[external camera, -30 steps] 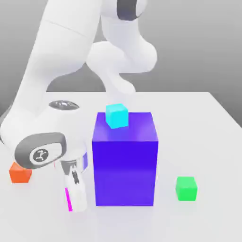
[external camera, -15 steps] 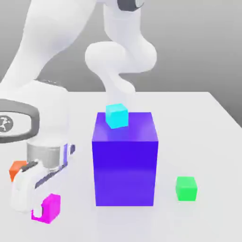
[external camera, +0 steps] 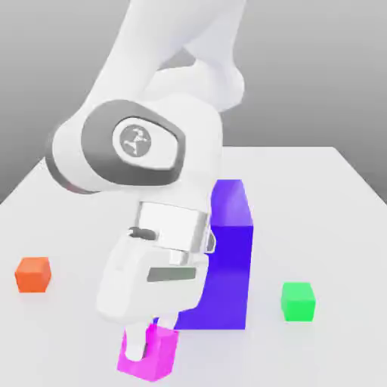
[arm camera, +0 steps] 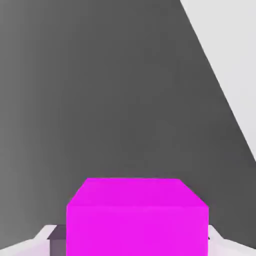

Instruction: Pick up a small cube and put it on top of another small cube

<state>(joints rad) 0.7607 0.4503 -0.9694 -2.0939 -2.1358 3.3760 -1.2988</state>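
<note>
**Magenta cube pinched in the claw beside the big block**

Magenta cube [external camera: 149, 355] sits between the fingers of the gripper [external camera: 148, 349], low at the front of the scene in the exterior view, just in front of the big blue-violet block [external camera: 224, 257]. 1 white finger [external camera: 137, 342] lies flat against the cube's near face, and the claw is pressed in on it from 2 sides. In the hand view the same cube [arm camera: 137, 220] sits between the pale finger pads [arm camera: 45, 239] at either edge, with grey backdrop and a strip of white table [arm camera: 232, 65] behind it. Whether the cube rests on the table or hangs just above it, I cannot tell.

The white arm [external camera: 143, 151] bulks over the block, hiding most of it. The green cube [external camera: 298, 301] stands on the table toward the exterior view's right, well apart from the claw. An orange cube [external camera: 32, 274] stands near the exterior view's left edge, also well apart.
</note>
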